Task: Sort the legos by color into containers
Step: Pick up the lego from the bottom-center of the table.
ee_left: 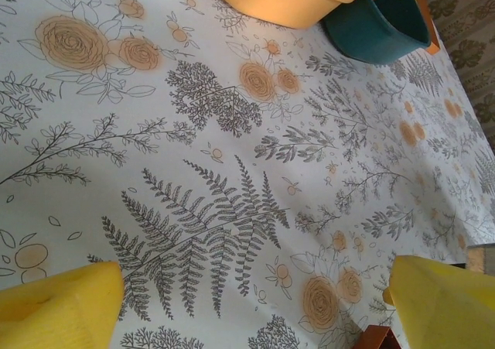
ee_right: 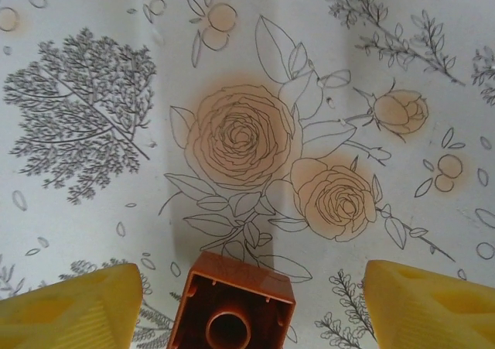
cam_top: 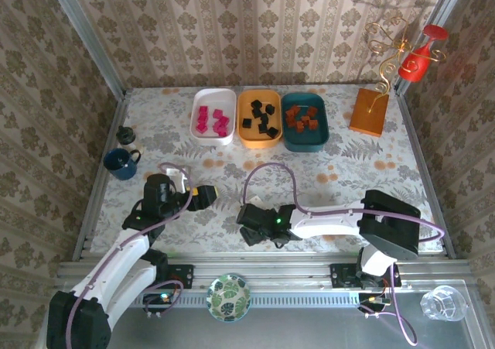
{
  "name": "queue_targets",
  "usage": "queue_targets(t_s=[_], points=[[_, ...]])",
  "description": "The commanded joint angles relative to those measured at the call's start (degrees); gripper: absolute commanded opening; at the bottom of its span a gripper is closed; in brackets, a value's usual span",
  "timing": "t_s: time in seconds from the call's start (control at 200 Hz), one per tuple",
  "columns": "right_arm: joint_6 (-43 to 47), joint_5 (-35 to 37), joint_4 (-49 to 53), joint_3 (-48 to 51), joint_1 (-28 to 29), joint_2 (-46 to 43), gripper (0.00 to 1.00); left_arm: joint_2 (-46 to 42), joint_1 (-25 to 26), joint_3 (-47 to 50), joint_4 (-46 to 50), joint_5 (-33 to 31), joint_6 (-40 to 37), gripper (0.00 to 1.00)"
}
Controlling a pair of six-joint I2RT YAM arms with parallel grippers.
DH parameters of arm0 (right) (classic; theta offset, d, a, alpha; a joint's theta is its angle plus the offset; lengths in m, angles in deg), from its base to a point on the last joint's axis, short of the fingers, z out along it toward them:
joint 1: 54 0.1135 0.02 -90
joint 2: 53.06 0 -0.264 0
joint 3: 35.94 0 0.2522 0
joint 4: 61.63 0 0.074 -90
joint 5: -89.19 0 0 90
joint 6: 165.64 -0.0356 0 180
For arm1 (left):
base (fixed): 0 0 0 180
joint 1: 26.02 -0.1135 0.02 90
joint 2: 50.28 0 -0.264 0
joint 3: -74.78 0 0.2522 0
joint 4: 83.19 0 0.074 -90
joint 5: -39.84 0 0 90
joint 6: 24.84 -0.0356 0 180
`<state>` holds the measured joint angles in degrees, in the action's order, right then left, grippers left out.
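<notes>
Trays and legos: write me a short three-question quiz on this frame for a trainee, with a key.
1. What colour are the legos in the white tray?
2. Which tray holds the black legos? A white, B orange, C teal.
3. True or false: the right gripper grips the brown lego.
Key: 1 pink. 2 B, the orange tray. 3 false: its jaws stand open, with the lego untouched on the table between them.
</notes>
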<state>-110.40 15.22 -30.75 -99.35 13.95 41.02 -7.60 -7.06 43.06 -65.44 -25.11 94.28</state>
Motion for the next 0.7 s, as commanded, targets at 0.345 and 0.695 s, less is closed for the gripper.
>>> queue_targets(t_s=[0.345, 0.695], points=[[-2.02, -0.39, -1.48, 1.28, -2.64, 0.78, 0.37, -0.35, -0.49, 0.2, -2.31, -0.24, 1.5, 0.9], [1.53, -3.76, -6.85, 7.57, -16.4, -10.24, 0.29, 0.38, -0.4, 0.47, -3.96, -0.39, 2.3, 0.9]])
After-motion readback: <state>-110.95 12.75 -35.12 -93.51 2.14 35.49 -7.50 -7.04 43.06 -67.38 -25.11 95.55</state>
